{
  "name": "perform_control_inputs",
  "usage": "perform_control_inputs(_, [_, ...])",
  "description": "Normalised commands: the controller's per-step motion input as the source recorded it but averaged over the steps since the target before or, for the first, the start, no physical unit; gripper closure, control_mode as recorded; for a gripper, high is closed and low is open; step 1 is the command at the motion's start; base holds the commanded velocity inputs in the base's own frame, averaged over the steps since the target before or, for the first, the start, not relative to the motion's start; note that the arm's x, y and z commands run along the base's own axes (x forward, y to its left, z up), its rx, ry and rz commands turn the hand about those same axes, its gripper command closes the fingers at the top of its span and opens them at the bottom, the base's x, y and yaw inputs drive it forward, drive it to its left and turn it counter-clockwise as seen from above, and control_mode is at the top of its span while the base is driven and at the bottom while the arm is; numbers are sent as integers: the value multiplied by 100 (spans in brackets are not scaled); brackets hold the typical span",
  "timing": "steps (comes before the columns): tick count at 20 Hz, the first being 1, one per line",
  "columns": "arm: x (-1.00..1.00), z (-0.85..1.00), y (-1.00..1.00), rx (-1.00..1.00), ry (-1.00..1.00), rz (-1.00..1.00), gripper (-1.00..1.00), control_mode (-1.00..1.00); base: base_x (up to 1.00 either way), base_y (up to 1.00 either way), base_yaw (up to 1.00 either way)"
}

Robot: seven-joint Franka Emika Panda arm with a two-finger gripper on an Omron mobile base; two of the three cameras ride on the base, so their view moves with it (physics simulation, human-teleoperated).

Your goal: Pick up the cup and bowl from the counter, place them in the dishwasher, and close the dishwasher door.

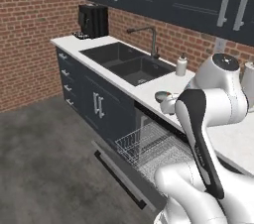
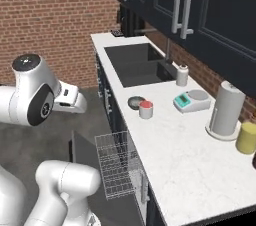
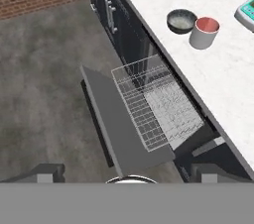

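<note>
On the white counter [image 2: 170, 150] the small white cup [image 2: 145, 109] with a red inside stands beside the dark grey bowl [image 2: 135, 102], close to the front edge. In the hand view the bowl [image 3: 181, 21] and cup [image 3: 204, 32] lie at the upper right. Below them the dishwasher [image 3: 198, 143] is open: its door [image 3: 111, 114] slopes outward, partly lowered, and the wire rack [image 3: 156, 106] is pulled out over it. My gripper [image 3: 126, 174] hangs high above the door's outer end, jaws wide open and empty. In the left base view my arm hides the cup, and the bowl [image 1: 161, 95] shows beside it.
A dark sink [image 2: 137, 65] with a tap lies further along the counter, with a soap bottle [image 2: 182, 75] near it. A teal-faced scale [image 2: 187, 100], a tall white canister [image 2: 225, 110] and a yellow one [image 2: 247, 137] stand toward the wall. The grey floor [image 3: 44, 79] spreads beside the door.
</note>
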Motion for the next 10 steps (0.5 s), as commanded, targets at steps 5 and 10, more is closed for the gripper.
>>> perform_control_inputs(5, [0,0,0,0,0,0,-100,100,56,-32,31])
perform_control_inputs(10, [0,0,0,0,0,0,-100,100,1,-68,28])
